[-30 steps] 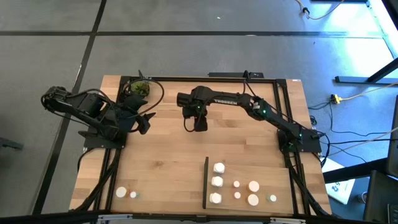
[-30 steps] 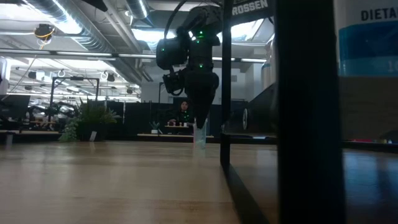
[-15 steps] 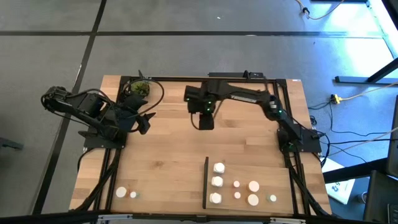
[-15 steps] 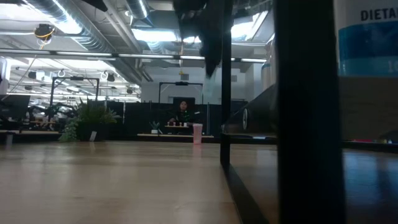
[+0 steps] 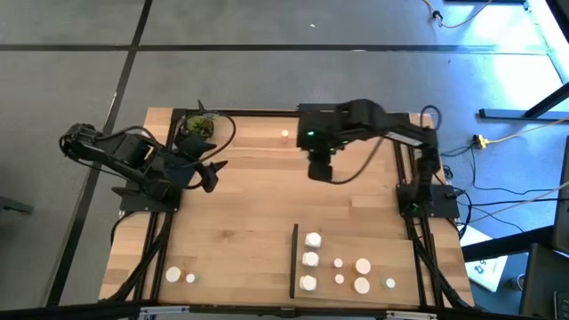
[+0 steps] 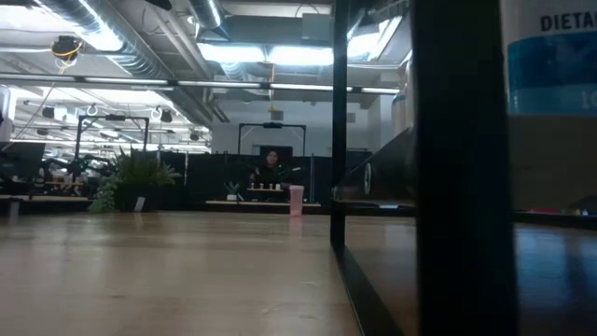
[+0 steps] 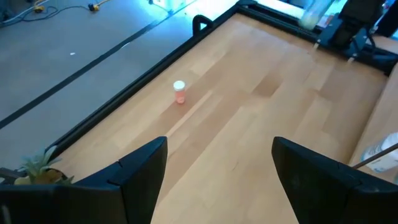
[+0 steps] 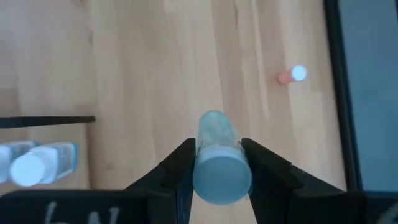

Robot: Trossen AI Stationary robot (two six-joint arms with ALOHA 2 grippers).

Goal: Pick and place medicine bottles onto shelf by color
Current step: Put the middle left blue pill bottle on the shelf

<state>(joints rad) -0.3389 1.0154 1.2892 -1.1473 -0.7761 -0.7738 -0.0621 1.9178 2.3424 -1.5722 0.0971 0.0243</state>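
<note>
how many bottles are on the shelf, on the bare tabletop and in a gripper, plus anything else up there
bottles on the shelf: 8
bottles on the bare tabletop: 3
bottle held in the right gripper: 1
potted plant: 1
total: 13

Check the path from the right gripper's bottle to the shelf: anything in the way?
Nothing visible blocks it. The right gripper holds a pale green bottle above bare tabletop, and the stretch toward the shelf is open. The shelf's black upright strip edges its left side.
</note>
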